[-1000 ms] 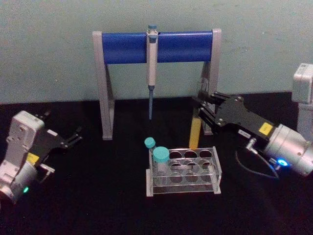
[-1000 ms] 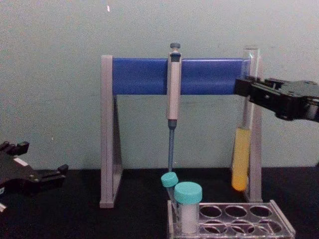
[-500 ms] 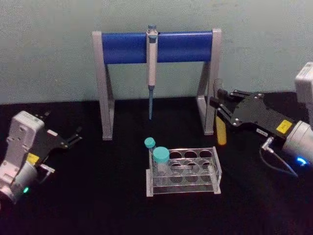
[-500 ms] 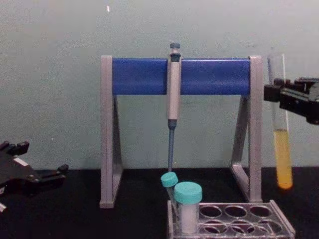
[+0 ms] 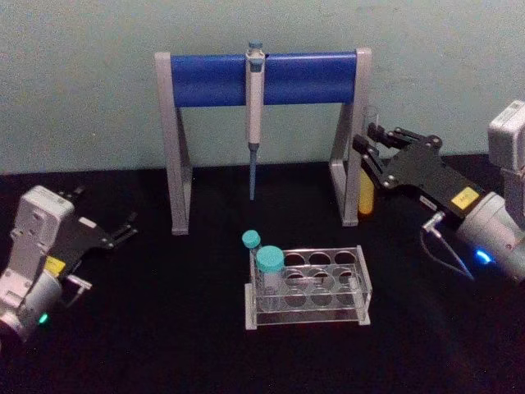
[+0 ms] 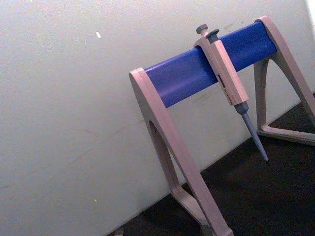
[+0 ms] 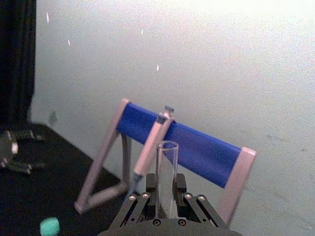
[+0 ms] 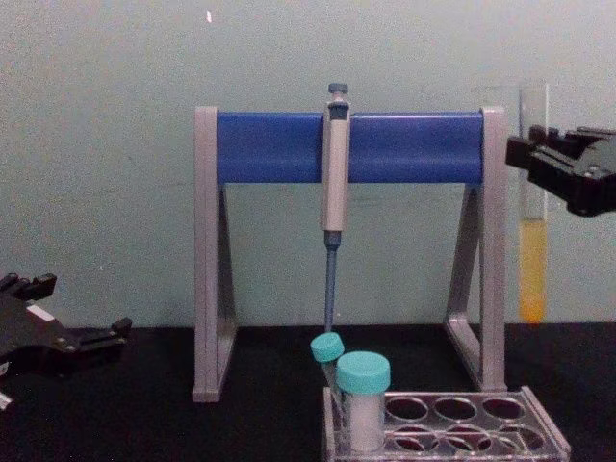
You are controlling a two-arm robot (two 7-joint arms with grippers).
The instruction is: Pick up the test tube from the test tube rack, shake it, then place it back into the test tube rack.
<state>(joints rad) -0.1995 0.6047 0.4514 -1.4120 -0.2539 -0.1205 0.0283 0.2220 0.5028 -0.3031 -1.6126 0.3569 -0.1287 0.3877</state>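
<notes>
My right gripper (image 5: 371,154) is shut on the upper part of the test tube (image 5: 366,197), a slim clear glass tube with yellow-orange liquid low down. It hangs upright in the air by the pipette stand's right leg, behind and to the right of the test tube rack (image 5: 364,281). From the chest, the test tube (image 8: 531,274) is well above the low clear test tube rack (image 8: 553,445). The right wrist view looks along the test tube (image 7: 167,164) between the fingers of the right gripper (image 7: 166,191). My left gripper (image 5: 119,232) rests open at the far left.
A grey-and-blue pipette stand (image 5: 262,78) with a hanging pipette (image 5: 254,98) stands behind the rack. A teal-capped white vial (image 5: 270,267) and a thin teal-capped tube (image 5: 251,240) sit in the rack's left holes. Black tabletop lies around the rack.
The right gripper carried the test tube rightward from in front of the stand's right leg, then up and slightly back toward it. The left arm has not moved.
</notes>
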